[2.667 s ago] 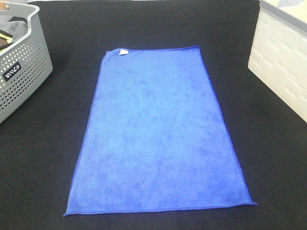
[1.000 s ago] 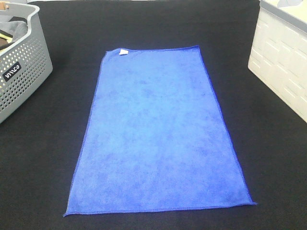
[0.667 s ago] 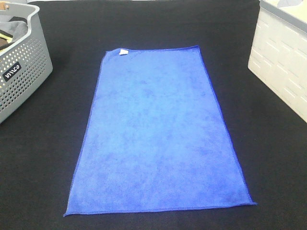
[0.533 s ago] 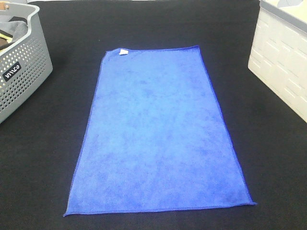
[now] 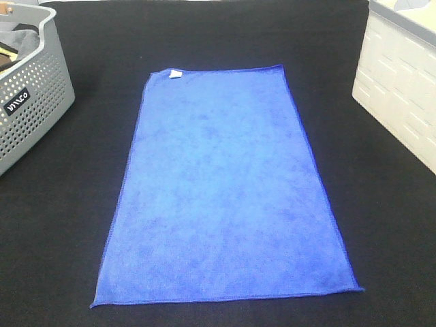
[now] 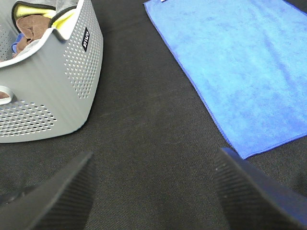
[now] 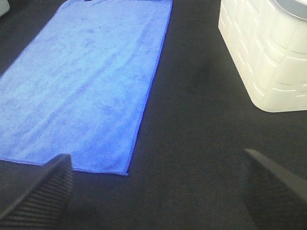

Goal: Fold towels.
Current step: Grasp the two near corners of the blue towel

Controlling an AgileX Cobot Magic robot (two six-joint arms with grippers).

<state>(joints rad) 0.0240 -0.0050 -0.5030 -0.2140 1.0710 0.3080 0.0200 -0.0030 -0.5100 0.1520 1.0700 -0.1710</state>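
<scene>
The blue towel [image 5: 228,191] lies flat on the black worktop [image 5: 61,225], between a grey basket [image 5: 30,88] and a white box [image 5: 402,88]. The left pincer [image 6: 153,189] and right pincer [image 7: 158,189] both hang open and empty. It seems best to pinch both near corners at once, then carry them evenly to the far edge.

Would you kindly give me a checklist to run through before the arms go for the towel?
1. Towel flat, unfolded, nothing on it: ok.
2. Left gripper open and empty: ok.
3. Right gripper open and empty: ok.
4. Basket and bin apart from the towel: ok.
5. Height of either gripper above the table: cannot tell.
</scene>
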